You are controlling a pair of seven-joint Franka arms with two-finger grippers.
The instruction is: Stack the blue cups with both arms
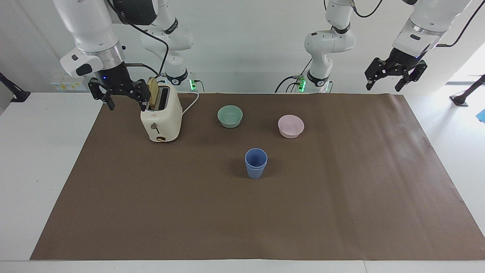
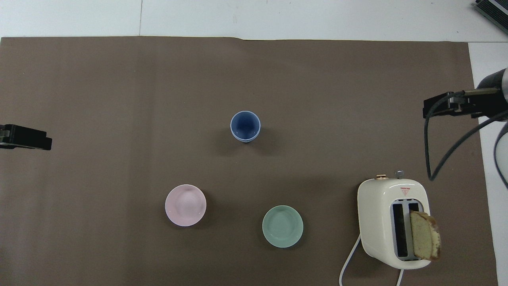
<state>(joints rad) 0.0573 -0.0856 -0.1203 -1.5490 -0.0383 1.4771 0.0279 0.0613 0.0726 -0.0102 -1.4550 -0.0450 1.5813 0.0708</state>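
White surface (image 1: pixel 22 159) under brown sheet (image 1: pixel 341 212), white wall. Blue cups (image 1: pixel 256 163), nested, frame centre. Left pincer (image 1: pixel 395 76) upper right, right pincer (image 1: pixel 119 94) upper left; both raised, fingers apart, empty.

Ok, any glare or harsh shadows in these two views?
Facing view: bright daylight washes out the edge by the left tool; the stacked periwinkle-blue plastic cups cast a soft shadow. Overhead view: even light on the brown paper mat, no glare.
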